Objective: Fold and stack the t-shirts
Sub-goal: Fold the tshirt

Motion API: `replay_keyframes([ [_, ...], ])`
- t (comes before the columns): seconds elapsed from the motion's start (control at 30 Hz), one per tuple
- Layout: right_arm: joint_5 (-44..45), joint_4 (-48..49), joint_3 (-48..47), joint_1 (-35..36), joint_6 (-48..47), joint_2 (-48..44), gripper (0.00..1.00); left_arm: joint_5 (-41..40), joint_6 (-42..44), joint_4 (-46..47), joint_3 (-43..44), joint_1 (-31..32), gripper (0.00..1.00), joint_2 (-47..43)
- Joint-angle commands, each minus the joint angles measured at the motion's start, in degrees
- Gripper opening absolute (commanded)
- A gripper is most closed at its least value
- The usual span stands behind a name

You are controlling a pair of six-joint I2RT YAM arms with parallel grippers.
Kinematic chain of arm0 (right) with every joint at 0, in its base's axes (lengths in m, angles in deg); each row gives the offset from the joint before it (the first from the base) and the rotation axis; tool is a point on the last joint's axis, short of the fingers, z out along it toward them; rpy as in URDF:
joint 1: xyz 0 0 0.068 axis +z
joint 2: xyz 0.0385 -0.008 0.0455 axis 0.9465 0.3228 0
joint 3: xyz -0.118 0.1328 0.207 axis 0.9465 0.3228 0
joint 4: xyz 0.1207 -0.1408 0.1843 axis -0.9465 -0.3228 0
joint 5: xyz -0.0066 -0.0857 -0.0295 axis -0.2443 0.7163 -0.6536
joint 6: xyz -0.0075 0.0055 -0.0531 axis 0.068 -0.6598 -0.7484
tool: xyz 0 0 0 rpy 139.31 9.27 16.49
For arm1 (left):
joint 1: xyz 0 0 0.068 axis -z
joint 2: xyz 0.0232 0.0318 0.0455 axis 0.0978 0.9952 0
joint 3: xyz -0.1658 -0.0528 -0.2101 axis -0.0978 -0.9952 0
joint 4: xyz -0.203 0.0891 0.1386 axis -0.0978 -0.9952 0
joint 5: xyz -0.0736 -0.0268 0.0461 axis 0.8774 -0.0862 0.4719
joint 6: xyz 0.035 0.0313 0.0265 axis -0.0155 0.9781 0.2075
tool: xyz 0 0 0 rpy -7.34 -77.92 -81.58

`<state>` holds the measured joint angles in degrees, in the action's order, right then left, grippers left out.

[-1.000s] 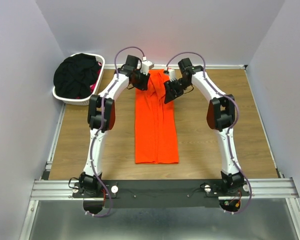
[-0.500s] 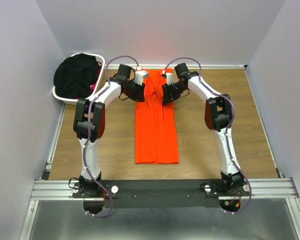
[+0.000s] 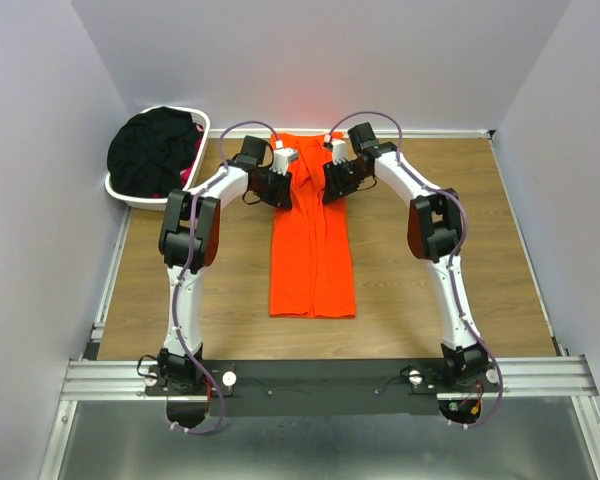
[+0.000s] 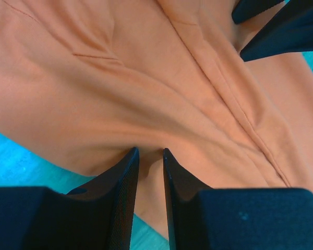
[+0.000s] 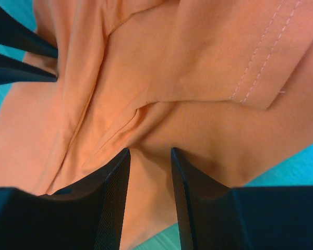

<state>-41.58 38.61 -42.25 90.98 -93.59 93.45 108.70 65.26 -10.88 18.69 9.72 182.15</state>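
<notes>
We see the orange t-shirt (image 3: 312, 250) lying lengthwise at ctr of the surface (image 3: 415, 276), folded into a long narrow strip w/ creases at its far end. Left claw (image 4: 150, 151) and right claw (image 5: 150, 151) are each narrow, resting on the cloth there.

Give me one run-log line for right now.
step: folding | left gripper: fingers part open on orange t-shirt near far end | right gripper: part open on same shirt | black t-shirts: in basket
</notes>
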Motion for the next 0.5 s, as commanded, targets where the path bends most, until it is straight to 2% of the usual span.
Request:
replay_keyframes([
  [0.0,6.5,0.9,-1.8,-0.7,0.2,5.8,0.46,0.3,-0.5,0.1,1.1,-0.6,0.34,2.9],
  [0.1,6.1,0.7,-3.0,-1.0,0.4,3.7,0.54,1.6,0.7,-0.9,2.8,-0.7,0.35,1.2],
  [0.23,5.8,0.4,-1.6,-1.0,-1.1,-3.7,0.73,3.1,3.9,-2.6,2.5,-0.7,0.43,-6.6],
  [0.27,5.5,0.2,-1.0,-1.0,-2.0,-5.5,0.75,3.5,5.0,-3.1,1.5,-0.7,0.51,-8.6],
  [0.33,4.6,-0.2,1.8,-1.0,-3.2,-9.5,0.78,4.1,9.5,-4.4,-0.2,-0.8,0.59,-12.9],
  [0.37,3.6,-0.6,3.3,-1.0,-4.9,-13.7,0.79,5.2,11.0,-4.5,-1.4,-0.8,0.68,-18.0],
  [0.47,1.4,-2.4,9.1,-1.0,-9.6,-23.0,0.80,5.7,16.7,-3.1,-11.0,-0.9,0.70,-29.7],
])
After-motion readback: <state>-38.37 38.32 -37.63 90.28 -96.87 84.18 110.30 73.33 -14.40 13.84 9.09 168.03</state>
